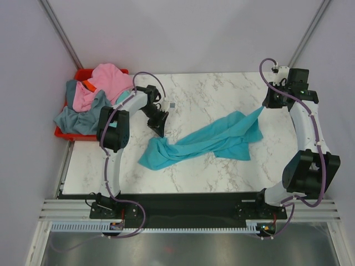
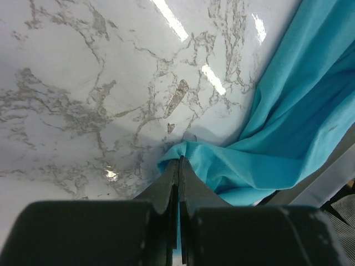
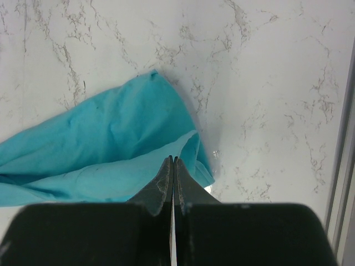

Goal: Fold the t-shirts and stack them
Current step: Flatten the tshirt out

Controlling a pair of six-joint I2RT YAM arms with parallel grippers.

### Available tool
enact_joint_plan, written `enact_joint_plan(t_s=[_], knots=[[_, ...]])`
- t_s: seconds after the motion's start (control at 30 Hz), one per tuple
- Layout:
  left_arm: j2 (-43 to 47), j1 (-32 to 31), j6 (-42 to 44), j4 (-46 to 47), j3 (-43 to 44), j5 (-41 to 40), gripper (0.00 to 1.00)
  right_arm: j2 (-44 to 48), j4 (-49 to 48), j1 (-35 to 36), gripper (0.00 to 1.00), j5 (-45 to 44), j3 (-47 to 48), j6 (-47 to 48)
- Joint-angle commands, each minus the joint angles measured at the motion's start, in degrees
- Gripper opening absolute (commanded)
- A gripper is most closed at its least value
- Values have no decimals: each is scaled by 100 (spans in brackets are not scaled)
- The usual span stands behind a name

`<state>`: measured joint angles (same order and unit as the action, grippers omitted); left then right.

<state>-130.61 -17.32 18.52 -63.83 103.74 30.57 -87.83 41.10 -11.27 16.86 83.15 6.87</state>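
Item one, well to the left of the left jaws: red bin (image 1: 83,73) at the table's far left corner, heaped with loose garments. They include a pink t-shirt (image 1: 106,82) on top, a grey-blue t-shirt (image 1: 75,119) spilling over the near rim, and an orange patch (image 1: 87,86) showing between them. All of them lie apart from both grippers. Item two: left gripper (image 1: 157,131), pointing down at the marble table (image 1: 205,91). Its jaws are clenched on a small fold at the left end of the teal t-shirt (image 1: 205,141). In the left wrist view the fingertips (image 2: 178,166) pinch that fold, a sliver of teal shows in the slit between them, and the cloth (image 2: 299,111) spreads away to the right of the jaws. Item three: the teal t-shirt itself, lying rumpled and stretched in a long band between the two sets of jaws, its middle on the marble. Item four: right gripper (image 1: 265,107), jaws pressed together on the shirt's right corner, which rises off the table to meet them. In the right wrist view the cloth (image 3: 100,149) runs out to the left of the closed tips (image 3: 173,163), with bare marble ahead and to the right.
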Motion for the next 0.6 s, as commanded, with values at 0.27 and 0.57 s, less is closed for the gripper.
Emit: enact_joint_plan(t_s=[0.27, 0.57], knots=[[1730, 1, 283, 37, 1068, -323, 2, 372, -164, -376, 0, -508, 1105, -353], [3549, 1, 91, 784, 613, -1096, 2, 881, -33, -692, 0, -272, 2011, -1003]])
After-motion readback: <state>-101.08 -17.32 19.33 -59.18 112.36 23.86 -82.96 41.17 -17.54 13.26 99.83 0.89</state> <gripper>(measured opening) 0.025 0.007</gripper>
